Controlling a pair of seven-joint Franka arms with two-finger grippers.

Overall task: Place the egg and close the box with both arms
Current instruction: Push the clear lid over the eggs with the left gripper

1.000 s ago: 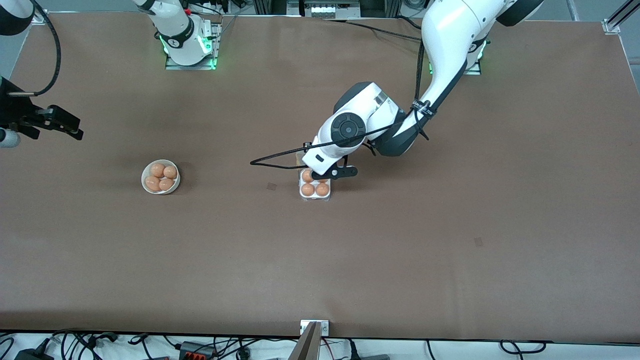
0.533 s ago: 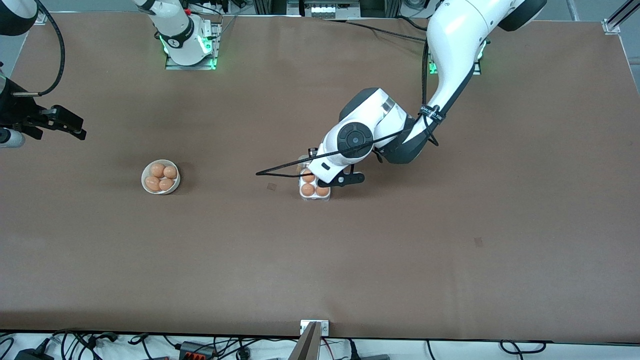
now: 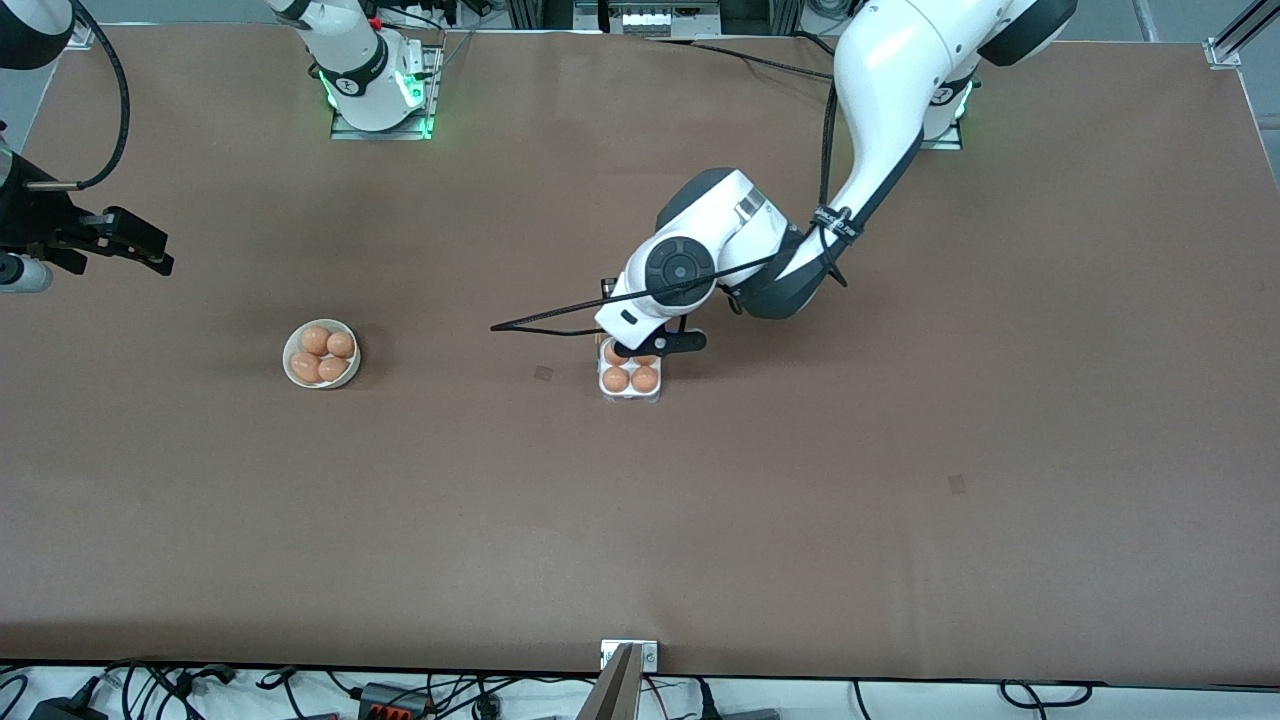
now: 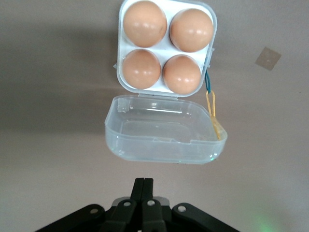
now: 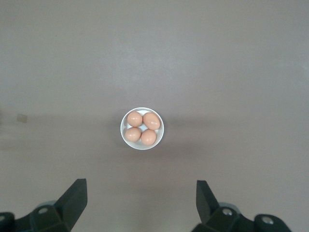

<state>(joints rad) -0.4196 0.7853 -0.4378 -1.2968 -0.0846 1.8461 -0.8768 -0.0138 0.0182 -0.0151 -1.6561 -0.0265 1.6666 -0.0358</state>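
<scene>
1. Left gripper (image 4: 143,193) hangs by the lid (image 4: 164,135), fingers pressed together, empty.
2. The box (image 4: 165,46) at mid-table holds an egg in all four cells — lid open, closing remains.
3. Right gripper (image 5: 140,198) waits spread wide above the bowl (image 5: 142,128).

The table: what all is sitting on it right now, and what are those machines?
Egg carton: one, clear plastic with whitish tray, mid-table; hinged lid open.
Eggs in carton: four, orange-brown, one in each cell.
Bowl: one, white and round, toward the right arm's end of the table.
Eggs in bowl: four, orange-brown.
Table: one, brown top.
Left arm: white with black cable; its pincer shut, at the open lid.
Right arm: white; its pincer open, high over the table by the bowl, waiting.
</scene>
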